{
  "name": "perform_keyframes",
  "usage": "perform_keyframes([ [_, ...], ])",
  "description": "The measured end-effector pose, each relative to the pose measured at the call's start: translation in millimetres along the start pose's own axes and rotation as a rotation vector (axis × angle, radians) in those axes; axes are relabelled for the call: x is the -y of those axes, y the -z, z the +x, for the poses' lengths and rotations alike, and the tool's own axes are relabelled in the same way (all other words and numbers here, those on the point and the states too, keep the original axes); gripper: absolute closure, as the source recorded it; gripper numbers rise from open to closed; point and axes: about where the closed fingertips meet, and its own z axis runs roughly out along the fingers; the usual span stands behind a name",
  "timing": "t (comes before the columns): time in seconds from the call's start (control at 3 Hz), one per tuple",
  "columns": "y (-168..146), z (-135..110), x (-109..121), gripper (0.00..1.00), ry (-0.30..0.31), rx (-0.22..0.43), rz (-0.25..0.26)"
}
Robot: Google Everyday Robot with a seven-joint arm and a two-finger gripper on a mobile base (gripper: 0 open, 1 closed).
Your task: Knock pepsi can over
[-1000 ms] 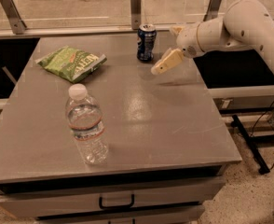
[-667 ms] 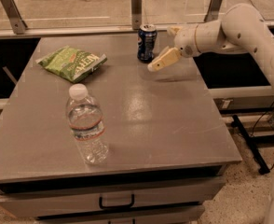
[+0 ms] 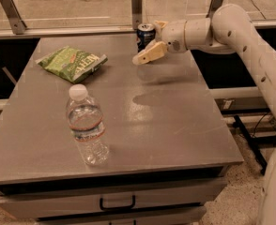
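Note:
The pepsi can (image 3: 145,32), dark blue with a silver top, stands upright at the far edge of the grey table (image 3: 175,125). My gripper (image 3: 153,40) comes in from the right on the white arm (image 3: 232,27) and is right against the can's right side. It is open. One cream finger (image 3: 149,55) crosses in front of the can's lower part and the other finger (image 3: 160,25) shows beside the can's top. I cannot tell whether a finger touches the can.
A green crisp bag (image 3: 72,63) lies at the far left of the table. A clear water bottle (image 3: 86,125) with a white cap stands at the near left. Metal rail posts (image 3: 137,6) rise just behind the table's far edge. A drawer handle (image 3: 117,203) is below the front edge.
My gripper has moved left towards the pepsi can, and its near finger now overlaps the can's lower part. The can still stands upright.

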Motion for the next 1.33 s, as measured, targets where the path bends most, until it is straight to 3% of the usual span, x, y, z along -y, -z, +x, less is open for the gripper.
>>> perform_keyframes([
  [0.33,-14,-34,-31,0.0,-0.009,0.086,-0.093],
  [0.67,-14,-52,-72,0.0,-0.051,0.123,-0.209],
  [1.0,-7,-49,-98,0.0,-0.091,0.09,-0.267],
  [1.33,19,-35,-81,0.0,-0.076,0.01,-0.167],
])
